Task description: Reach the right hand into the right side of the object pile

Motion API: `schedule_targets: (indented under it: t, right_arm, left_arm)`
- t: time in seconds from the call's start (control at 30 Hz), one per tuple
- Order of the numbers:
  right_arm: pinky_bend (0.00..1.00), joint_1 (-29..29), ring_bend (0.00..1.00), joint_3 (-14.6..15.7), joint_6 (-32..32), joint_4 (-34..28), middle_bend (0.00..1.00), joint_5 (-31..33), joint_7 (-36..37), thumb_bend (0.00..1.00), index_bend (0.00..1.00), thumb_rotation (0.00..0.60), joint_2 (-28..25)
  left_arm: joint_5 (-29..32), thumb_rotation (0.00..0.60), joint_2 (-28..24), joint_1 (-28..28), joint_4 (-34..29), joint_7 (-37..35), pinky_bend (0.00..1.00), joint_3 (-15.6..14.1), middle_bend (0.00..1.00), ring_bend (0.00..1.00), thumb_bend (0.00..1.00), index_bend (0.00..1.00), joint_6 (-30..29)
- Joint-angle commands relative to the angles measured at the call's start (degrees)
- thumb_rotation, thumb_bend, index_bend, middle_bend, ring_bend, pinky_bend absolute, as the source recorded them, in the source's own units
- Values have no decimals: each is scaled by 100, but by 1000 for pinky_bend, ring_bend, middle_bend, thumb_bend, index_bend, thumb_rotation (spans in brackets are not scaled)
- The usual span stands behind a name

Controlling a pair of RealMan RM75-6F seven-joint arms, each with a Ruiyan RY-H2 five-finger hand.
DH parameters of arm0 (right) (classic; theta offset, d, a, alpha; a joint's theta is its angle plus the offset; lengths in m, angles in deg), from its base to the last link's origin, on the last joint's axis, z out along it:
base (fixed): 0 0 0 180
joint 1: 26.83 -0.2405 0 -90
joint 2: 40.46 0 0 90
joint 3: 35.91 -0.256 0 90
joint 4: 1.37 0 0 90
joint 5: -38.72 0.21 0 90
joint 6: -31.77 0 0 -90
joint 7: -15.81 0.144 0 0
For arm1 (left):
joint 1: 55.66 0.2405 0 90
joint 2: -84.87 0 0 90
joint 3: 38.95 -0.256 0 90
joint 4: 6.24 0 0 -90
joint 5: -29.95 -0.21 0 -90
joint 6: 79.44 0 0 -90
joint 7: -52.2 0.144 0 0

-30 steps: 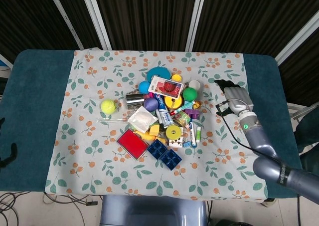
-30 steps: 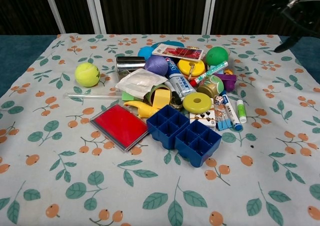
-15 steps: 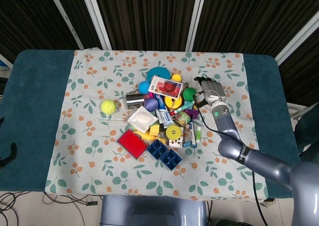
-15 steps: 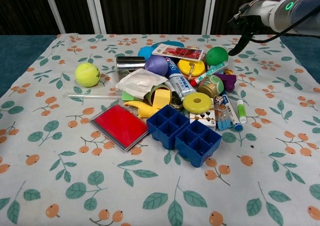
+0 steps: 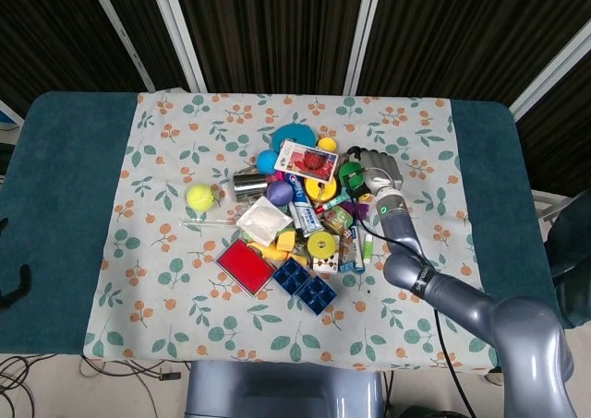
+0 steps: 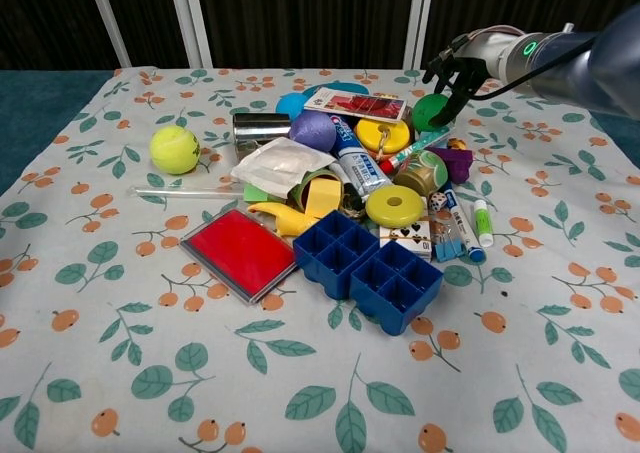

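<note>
The pile (image 5: 305,210) lies mid-table on the floral cloth, a heap of small toys and tubes. At its right side sits a green ball (image 5: 350,173) (image 6: 430,113), with a purple block (image 6: 458,163) just in front of it. My right hand (image 5: 374,169) (image 6: 455,71) hovers at that right edge, fingers spread and pointing down over the green ball; whether they touch it I cannot tell. It holds nothing. My left hand shows only at the left edge of the head view.
A tennis ball (image 6: 174,149) lies apart at the left. A red pad (image 6: 240,253) and a blue tray (image 6: 368,269) front the pile. A green marker (image 6: 483,223) lies at its right. Bare cloth (image 5: 434,233) spreads right of the hand.
My right hand has swung in from the table's right side, leftward to the pile's right edge, and now sits over the green ball. The pile has not shifted.
</note>
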State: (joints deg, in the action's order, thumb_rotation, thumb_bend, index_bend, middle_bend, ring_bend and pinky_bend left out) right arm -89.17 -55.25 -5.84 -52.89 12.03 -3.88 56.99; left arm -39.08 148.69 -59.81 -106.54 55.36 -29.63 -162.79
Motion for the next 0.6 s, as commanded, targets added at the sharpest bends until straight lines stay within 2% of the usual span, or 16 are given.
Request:
schedule_targets:
  t: [0.03,0.27,0.6]
  right_arm:
    - [208,-53,243,-86,122,258,275,-73,153,293,236,600,179]
    - [207,-108,271,-94,218,573,298,-286,223,295,249,600,397]
    - [266,-116,413,-86,193,1012,378,-635,283,383,315,600,666]
  left_arm:
    - [12,600,-4,-1,-3,-7,0,6,0,0,490,28,3]
    - [46,600,-18,-4,-14,-10,0,13,0,0,490,28,16]
    - [93,600,-42,-5,-25,-46,0,32,0,0,490,28,31]
